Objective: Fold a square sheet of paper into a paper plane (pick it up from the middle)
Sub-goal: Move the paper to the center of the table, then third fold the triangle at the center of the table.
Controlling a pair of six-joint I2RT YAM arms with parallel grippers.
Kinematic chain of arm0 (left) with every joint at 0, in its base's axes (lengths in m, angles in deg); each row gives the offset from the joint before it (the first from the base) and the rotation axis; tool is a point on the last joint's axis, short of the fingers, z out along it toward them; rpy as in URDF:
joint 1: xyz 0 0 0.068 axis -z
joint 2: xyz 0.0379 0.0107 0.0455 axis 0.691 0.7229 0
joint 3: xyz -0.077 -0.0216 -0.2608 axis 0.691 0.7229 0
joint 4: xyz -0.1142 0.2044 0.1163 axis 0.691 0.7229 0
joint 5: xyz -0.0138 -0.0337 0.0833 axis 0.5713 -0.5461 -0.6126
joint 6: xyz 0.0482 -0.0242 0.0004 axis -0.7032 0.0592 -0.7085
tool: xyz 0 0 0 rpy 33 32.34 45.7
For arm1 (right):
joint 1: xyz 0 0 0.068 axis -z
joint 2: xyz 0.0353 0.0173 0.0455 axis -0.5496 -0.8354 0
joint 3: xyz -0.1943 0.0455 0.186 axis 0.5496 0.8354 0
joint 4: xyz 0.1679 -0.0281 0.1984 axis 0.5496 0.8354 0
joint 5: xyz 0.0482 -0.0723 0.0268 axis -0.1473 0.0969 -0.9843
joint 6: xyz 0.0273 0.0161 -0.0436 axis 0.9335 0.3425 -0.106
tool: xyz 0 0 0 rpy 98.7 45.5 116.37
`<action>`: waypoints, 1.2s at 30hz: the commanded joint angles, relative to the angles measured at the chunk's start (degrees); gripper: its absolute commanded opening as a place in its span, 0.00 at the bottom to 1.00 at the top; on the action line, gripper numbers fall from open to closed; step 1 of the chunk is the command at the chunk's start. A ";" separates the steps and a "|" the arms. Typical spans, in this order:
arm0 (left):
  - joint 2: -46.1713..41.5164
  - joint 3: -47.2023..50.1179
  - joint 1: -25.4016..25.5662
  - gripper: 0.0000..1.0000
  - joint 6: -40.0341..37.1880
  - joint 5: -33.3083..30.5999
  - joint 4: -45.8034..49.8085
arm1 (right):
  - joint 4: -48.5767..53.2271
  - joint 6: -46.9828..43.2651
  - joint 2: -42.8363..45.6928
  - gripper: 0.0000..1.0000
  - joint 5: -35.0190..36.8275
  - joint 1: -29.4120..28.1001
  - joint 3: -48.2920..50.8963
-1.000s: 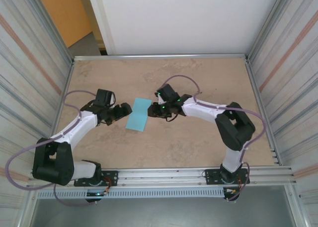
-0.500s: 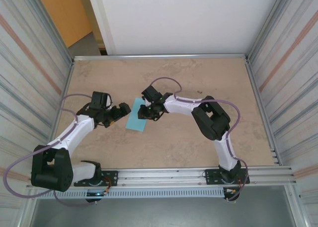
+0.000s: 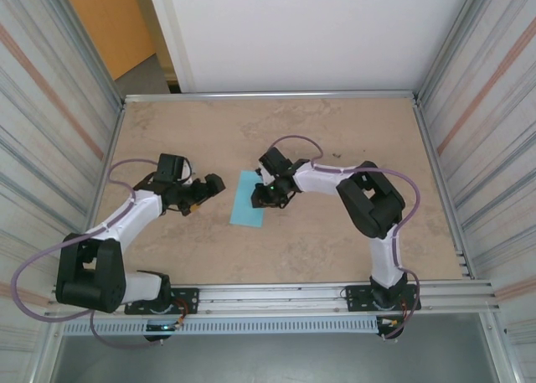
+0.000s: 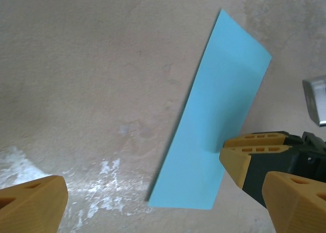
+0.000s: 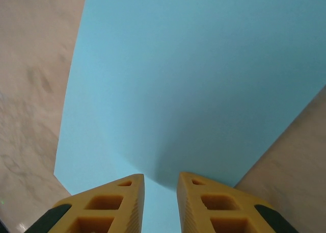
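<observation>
The sheet of paper (image 3: 245, 204) lies near the middle of the counter (image 3: 335, 131). It is a narrow light-blue strip, longer than it is wide, and runs roughly from the near side toward the far side, between the two arms. The right fingers (image 5: 104, 206) reach it from the right and meet its right long edge about halfway along. In the left wrist view, one yellow fingertip sits over that edge, touching the blue. In the right wrist view, the two fingers stand close together with a thin gap between them; blue shows in the gap, and a soft shadow falls on the paper just ahead of the tips (whether they pinch the paper or merely press on it I cannot tell). The left fingers (image 4: 300, 205) are spread wide and hold nothing. They hover just to the left of the paper, apart from it and pointing toward it. The counter is tan and mottled, with a pale scuffed patch showing between the left fingers in the left wrist view
</observation>
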 commanded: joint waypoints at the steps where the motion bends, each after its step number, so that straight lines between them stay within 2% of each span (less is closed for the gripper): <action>1: 1.09 0.73 0.55 0.98 0.64 4.22 -3.61 | 10.43 -8.46 2.12 0.26 0.91 1.53 4.58; 6: 3.26 0.84 5.24 0.98 3.18 4.61 -6.04 | 5.51 -3.19 12.57 0.28 -4.12 5.02 8.39; 10: 5.48 0.89 9.43 0.97 5.69 4.96 -8.10 | -1.74 6.83 16.42 0.29 -2.73 6.80 12.24; 15: 7.28 0.85 13.43 0.95 7.47 4.99 -9.01 | -7.61 12.21 14.94 0.27 -3.45 7.13 15.37; 18: 7.78 1.11 14.87 0.94 8.14 5.25 -9.28 | -8.98 12.81 12.96 0.24 -5.21 6.88 15.36; 25: 8.92 1.24 16.93 0.89 9.00 5.88 -9.64 | -9.29 12.95 10.35 0.23 -4.46 6.80 14.83; 36: 10.55 1.70 18.56 0.72 10.24 6.90 -10.18 | -8.41 12.72 6.94 0.22 -2.68 7.10 15.21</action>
